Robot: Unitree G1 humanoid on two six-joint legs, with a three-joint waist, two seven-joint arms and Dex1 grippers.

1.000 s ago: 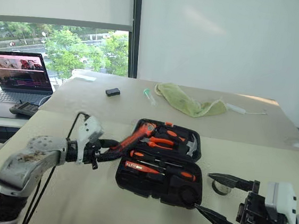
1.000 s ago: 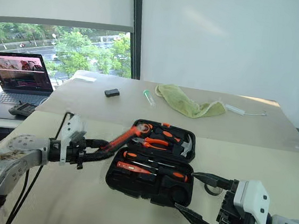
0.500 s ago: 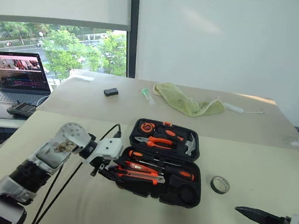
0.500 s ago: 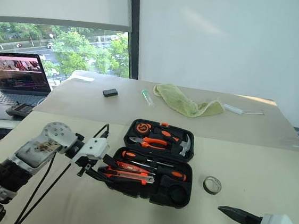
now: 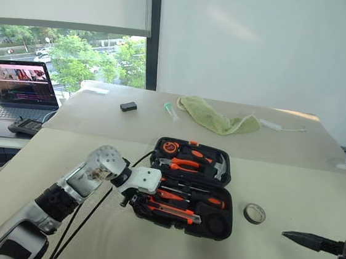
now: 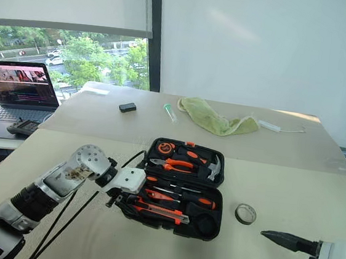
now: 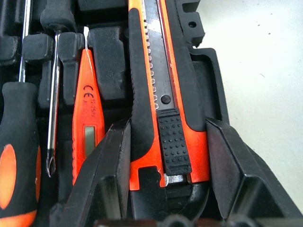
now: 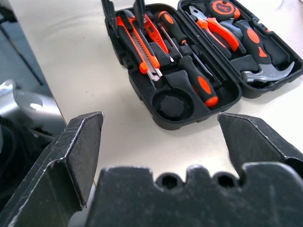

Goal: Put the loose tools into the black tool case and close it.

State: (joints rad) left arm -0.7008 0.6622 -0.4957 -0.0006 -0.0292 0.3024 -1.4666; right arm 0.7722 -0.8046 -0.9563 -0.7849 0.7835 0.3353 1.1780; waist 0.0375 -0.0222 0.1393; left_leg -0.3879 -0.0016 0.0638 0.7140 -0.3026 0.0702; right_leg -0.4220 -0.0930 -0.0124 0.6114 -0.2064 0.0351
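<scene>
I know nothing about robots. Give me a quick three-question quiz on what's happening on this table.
1. True or false: the tape roll is already inside the black tool case.
2. Which tool sits between the left claw's fingers? A) hammer B) utility knife C) pliers
3. Fill in: the round recess in the case's near half is ____.

Key:
1. False. It lies on the table, to the right of the case.
2. B, the utility knife, lying along the case's front edge.
3. Empty.

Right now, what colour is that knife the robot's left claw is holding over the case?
Orange and black, best seen in the left wrist view: the utility knife.
</scene>
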